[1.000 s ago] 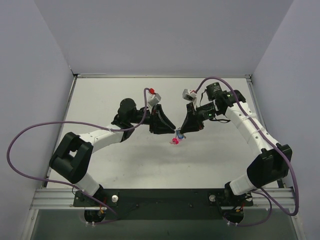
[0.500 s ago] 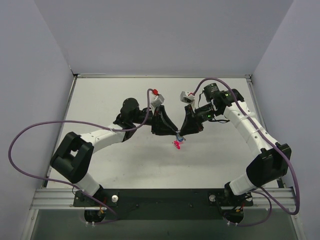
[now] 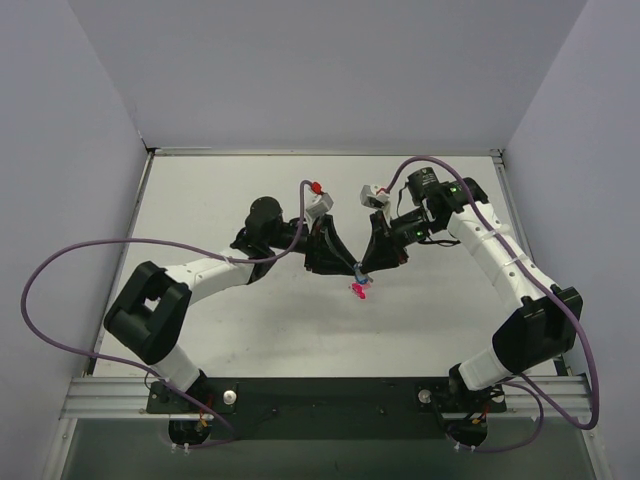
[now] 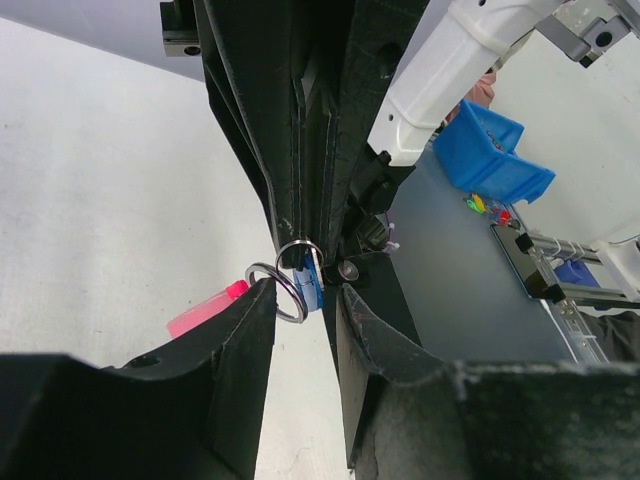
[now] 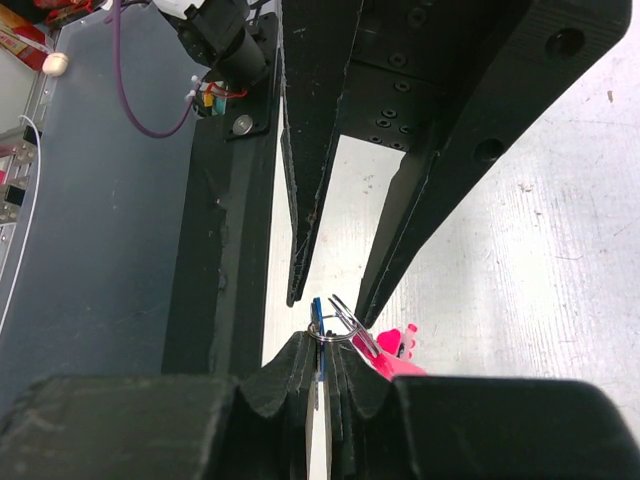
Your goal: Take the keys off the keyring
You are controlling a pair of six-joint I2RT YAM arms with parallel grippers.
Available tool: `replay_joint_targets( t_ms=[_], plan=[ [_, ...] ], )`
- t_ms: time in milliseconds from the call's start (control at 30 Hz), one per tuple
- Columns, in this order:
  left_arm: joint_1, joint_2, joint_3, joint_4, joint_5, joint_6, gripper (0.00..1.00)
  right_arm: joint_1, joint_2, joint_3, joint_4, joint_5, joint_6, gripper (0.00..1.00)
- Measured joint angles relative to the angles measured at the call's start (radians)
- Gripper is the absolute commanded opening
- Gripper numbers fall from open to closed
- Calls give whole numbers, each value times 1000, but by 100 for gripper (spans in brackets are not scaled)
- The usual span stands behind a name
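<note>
Left gripper (image 3: pixel 350 264) is sliding right, half-spread astride the keyring (image 4: pixel 288 290); right gripper (image 5: pixel 320 345) is pinching the blue key (image 4: pixel 310 286) steady.

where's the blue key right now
In the top view the blue key is mid-table, pinched in the right gripper tip, between the left gripper's open fingers, with a pink key right beside it.

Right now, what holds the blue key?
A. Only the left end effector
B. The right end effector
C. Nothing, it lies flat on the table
B: in the right wrist view, the right end effector is closed with the blue key pinched between its fingers, while the left end effector stands open on either side of the keyring.
</note>
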Motion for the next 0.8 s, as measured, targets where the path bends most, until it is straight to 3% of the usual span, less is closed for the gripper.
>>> replay_joint_targets(
  t_ms=[800],
  plan=[
    [-11, 12, 2, 1, 35, -6, 35, 2, 20, 35, -134, 1, -131, 0]
  ],
)
